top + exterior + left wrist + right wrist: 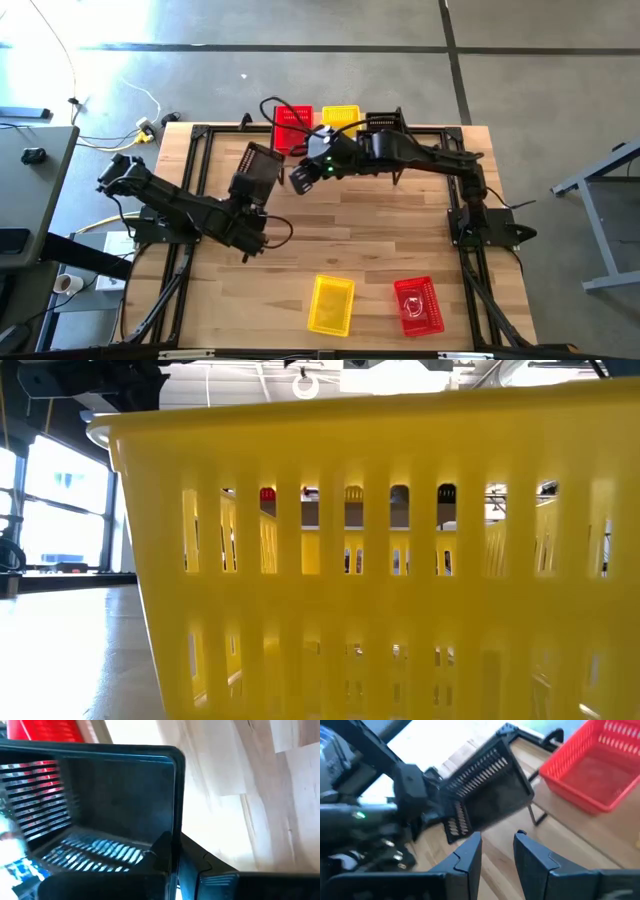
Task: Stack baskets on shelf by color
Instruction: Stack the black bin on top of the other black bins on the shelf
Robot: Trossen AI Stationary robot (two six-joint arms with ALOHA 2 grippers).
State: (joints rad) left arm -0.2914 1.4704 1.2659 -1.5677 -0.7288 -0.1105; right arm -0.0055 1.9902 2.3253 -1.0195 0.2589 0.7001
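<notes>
Baskets, six in view. Black basket (260, 168): held tilted above the table's middle-left, left gripper (246, 212) clenched on its rim. Red basket (292, 127), yellow basket (341, 117), second black basket: side by side on the shelf (425, 130) at the far edge. Second yellow basket (331, 304), second red basket (419, 305): near edge of the table (380, 230), right of centre, apart. Right gripper (300, 178): jaws parted, empty, just right of the black basket.
</notes>
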